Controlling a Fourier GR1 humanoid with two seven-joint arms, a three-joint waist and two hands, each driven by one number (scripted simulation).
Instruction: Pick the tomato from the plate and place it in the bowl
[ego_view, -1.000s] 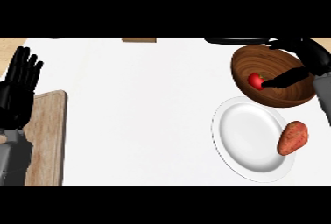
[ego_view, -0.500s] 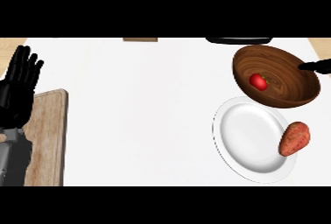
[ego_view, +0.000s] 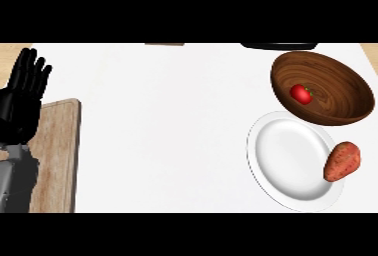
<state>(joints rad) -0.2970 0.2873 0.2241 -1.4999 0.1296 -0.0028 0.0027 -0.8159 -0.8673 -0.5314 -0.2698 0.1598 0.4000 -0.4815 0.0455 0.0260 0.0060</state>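
Now: white counter (ego_view: 162, 125), tomato lodged in bowl, plate beside.
Wooden cutting board (ego_view: 55, 155) at left edge; left hand (ego_view: 21, 102) over it, fingers straight, holding nothing; right hand unseen. Wooden bowl (ego_view: 347, 95) touches white plate (ego_view: 288, 155). Sweet potato (ego_view: 342, 161) on plate rim. Tomato (ego_view: 300, 94) inside bowl. Risk, judged: the bowl looks tilted, so a nudge might roll the tomato out.

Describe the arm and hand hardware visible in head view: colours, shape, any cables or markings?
Only the left hand shows, at the view's left edge: matte black, human-shaped, with slender segmented fingers and a thumb. Below it runs a smooth grey forearm, roughly cylindrical. No cables, markings or sleeve are visible. The right hand is out of view.
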